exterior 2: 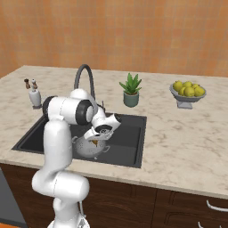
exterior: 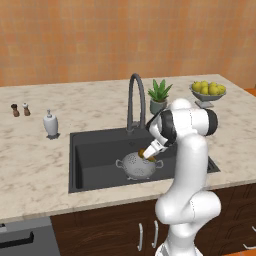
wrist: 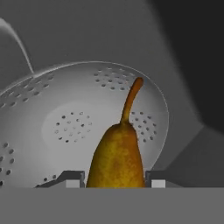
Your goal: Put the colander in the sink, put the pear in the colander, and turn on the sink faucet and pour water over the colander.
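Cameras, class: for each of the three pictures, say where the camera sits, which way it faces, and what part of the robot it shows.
Left base view: behind the arm's left, looking forward and down at the sink; arm rises lower right.
Right base view: behind its right, same sink; arm lower left.
Hand view: on the hand, looking along its fingers at the pear they hold over the colander.
Shared: both base views show the faucet and fruit bowl.
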